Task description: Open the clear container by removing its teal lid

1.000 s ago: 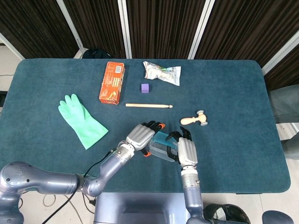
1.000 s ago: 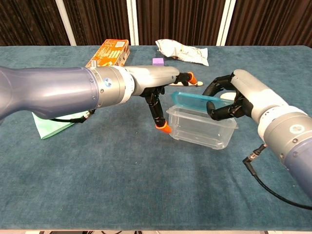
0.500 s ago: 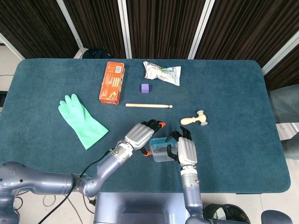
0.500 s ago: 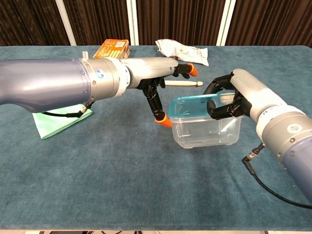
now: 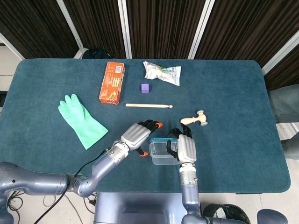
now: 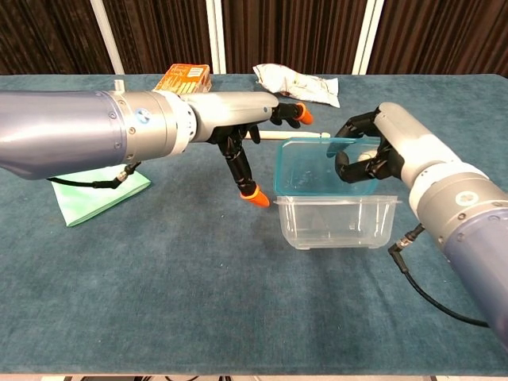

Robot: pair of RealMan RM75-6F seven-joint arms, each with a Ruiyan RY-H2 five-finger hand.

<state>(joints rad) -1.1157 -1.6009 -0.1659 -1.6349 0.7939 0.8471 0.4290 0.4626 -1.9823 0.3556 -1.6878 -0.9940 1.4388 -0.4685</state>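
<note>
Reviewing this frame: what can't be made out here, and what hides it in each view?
- Teal lid: in the head view, only a thin edge shows; the right hand covers the rest.
- Lid's lower edge against the clear container: touching or just apart, neither view settles it.
- Orange box: chest view, partly behind the left hand and its arm.
- Snack packet: print too small to read.

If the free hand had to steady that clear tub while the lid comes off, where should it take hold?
Probably the clear container is best gripped by its left end wall, just under the rim, coming from the left. The teal lid stands tilted up over the back edge, held by the right hand, so the right side is taken. The left hand hangs open beside that left end.
</note>
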